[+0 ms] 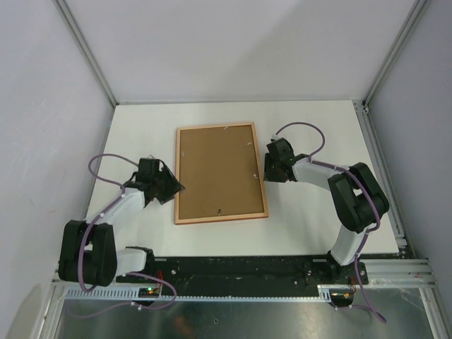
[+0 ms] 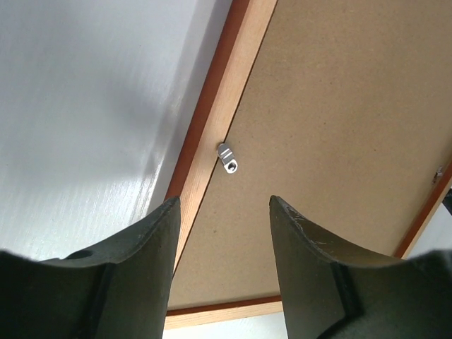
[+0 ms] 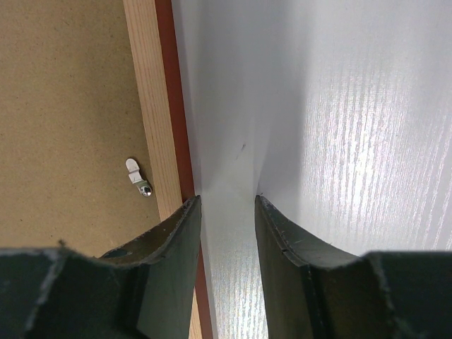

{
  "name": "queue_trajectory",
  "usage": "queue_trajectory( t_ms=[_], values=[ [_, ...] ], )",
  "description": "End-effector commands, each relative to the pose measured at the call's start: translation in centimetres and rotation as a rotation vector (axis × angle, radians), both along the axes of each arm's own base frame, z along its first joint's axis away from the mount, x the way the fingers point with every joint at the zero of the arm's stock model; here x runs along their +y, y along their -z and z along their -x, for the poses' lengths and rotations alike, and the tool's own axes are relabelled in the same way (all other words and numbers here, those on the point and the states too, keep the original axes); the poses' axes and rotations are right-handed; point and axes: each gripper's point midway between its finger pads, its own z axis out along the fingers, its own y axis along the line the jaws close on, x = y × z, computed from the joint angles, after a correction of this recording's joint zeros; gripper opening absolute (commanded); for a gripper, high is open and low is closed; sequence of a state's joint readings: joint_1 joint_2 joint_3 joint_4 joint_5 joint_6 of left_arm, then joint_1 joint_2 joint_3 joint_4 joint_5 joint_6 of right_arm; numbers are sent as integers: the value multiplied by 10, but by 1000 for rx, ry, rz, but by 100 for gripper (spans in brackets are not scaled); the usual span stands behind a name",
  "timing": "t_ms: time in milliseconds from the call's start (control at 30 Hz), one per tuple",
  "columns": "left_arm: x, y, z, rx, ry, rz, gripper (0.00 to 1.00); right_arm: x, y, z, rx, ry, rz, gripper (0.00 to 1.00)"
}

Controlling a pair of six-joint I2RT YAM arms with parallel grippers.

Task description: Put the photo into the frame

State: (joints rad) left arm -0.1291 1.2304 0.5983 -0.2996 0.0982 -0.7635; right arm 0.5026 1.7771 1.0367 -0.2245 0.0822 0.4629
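1. On table (image 1: 318,226), between the two arms: frame (image 1: 221,219), flat, pale wood back up, long sides running away from the bases.
2. Inside frame: brown backing board (image 1: 219,173), filling the whole opening.
3. At frame's left rail: left gripper (image 1: 176,188), jaws apart, nothing clamped between them.
4. From left wrist: left fingers (image 2: 152,240) above the seam between frame rail and board; small metal clip (image 2: 227,158) just ahead of the tips, on the board right beside the frame's rail.
5. At frame's right rail: right gripper (image 1: 268,164), jaws apart too, narrower gap, holding nothing.
6. From right wrist: left finger over frame's red-orange outer edge, its partner over bare table just outside frame; contact with frame: cannot tell.
7. Just inside frame's right rail: second clip (image 3: 138,176) on the board, near that finger's tip.
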Motion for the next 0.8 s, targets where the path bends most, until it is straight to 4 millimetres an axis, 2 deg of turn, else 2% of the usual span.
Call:
queue_trajectory(
  t_ms=[0,767],
  values=[
    [-3,-15,-26,-66,-26,8,58,3,-7,7,11,-8,-11,42],
    [-11,-10,-57,-58,-2,16,56,2,-7,5,13,-12,-20,41]
  ],
)
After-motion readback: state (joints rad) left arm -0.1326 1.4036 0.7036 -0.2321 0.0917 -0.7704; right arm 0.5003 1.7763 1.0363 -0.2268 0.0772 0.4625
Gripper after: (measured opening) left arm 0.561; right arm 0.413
